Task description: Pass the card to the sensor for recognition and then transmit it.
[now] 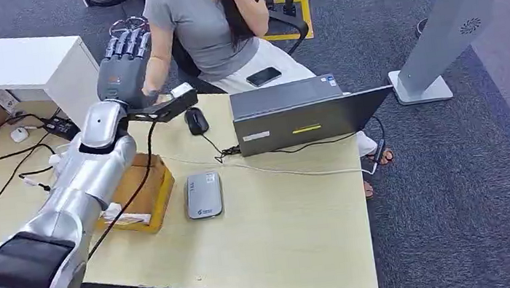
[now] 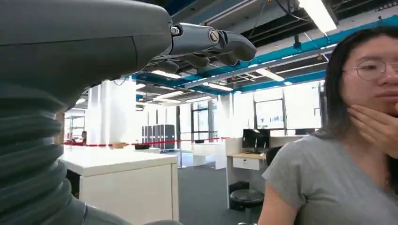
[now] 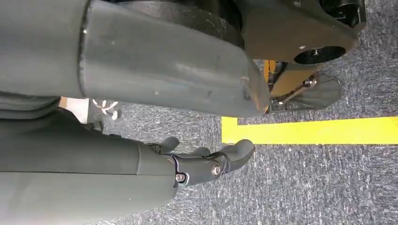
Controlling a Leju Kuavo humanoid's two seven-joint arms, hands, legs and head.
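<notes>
Head view — pale wooden desk (image 1: 285,236), grey carpet (image 1: 462,184), laptop (image 1: 300,113)

Sensor (image 1: 203,195) on table (image 1: 292,235) between box (image 1: 142,194) at left and laptop (image 1: 300,113) behind-right.

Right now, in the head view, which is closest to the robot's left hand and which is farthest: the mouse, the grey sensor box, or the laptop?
1. Mouse, just right of the left robot hand, on the table's far edge.
2. Grey sensor box, mid-table, nearer the robot.
3. Laptop, far off on the right side.
</notes>
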